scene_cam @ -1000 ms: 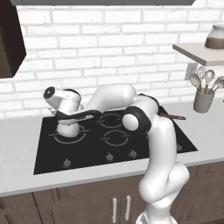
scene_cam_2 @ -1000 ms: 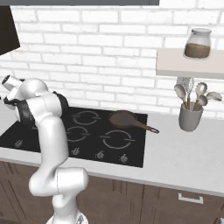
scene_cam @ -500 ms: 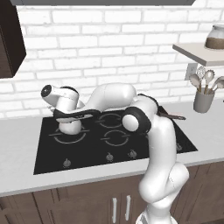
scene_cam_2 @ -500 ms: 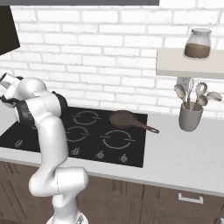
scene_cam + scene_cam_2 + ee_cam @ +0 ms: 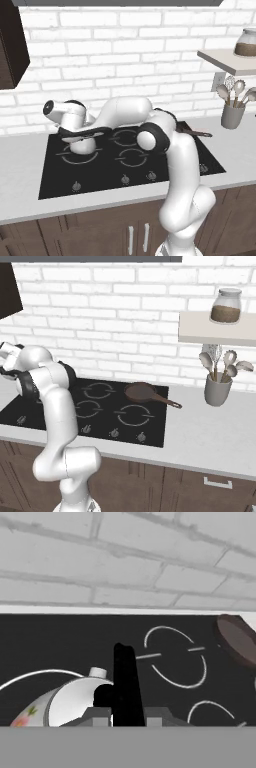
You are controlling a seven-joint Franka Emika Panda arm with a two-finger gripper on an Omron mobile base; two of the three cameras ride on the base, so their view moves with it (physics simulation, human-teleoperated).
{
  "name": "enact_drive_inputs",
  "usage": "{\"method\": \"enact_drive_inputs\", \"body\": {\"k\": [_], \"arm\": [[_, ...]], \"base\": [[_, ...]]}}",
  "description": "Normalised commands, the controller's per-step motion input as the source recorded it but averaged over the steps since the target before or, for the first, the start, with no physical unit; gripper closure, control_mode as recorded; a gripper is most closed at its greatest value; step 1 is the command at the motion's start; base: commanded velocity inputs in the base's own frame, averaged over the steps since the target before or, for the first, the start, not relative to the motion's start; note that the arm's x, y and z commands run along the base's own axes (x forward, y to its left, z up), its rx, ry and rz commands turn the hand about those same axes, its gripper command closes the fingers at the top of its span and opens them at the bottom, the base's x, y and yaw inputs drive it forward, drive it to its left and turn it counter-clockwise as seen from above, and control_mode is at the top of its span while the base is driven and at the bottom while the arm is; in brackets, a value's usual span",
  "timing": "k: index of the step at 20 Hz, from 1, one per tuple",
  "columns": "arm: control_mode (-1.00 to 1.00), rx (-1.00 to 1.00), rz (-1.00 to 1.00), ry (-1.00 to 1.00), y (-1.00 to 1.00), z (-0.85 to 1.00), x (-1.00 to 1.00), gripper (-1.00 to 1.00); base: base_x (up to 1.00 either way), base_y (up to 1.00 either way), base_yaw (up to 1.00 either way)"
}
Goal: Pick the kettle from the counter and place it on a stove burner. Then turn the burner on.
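Observation:
The small silvery-white kettle (image 5: pixel 83 145) sits within the largest ring, the stove burner (image 5: pixel 65 159), at the front left of the black cooktop (image 5: pixel 102 172); whether its base touches the glass I cannot tell. My gripper (image 5: pixel 83 132) is directly above it, shut on the thin black handle (image 5: pixel 125 677). In the hand view the kettle (image 5: pixel 70 704) lies low and left, the handle rises between my gripper (image 5: pixel 127 714) tips, and an arc of the stove burner (image 5: pixel 30 676) curves to its left. The light grey counter (image 5: pixel 22 172) surrounds the cooktop.
A dark brown frying pan (image 5: pixel 142 392) lies on the back right ring. A row of knobs (image 5: pixel 125 179) runs along the cooktop's front edge. A grey utensil holder (image 5: pixel 217 391) stands on the counter at right, below a shelf with a jar (image 5: pixel 225 306).
The hand has turned slightly to the left over the kettle. The kettle has stayed over the large ring with the grip unchanged.

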Motion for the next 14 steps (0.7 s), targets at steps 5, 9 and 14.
{"method": "enact_drive_inputs", "body": {"k": [5,9,14], "arm": [[-1.00,-0.13,0.00,0.00,0.00,0.00,0.01,1.00],[-1.00,-0.06,0.00,0.00,0.00,-0.01,0.09,1.00],[-1.00,-0.01,0.00,-0.02,0.00,-0.31,0.01,1.00]], "base": [[0.00,0.00,0.00],[0.00,0.00,0.00],[0.00,0.00,0.00]]}}
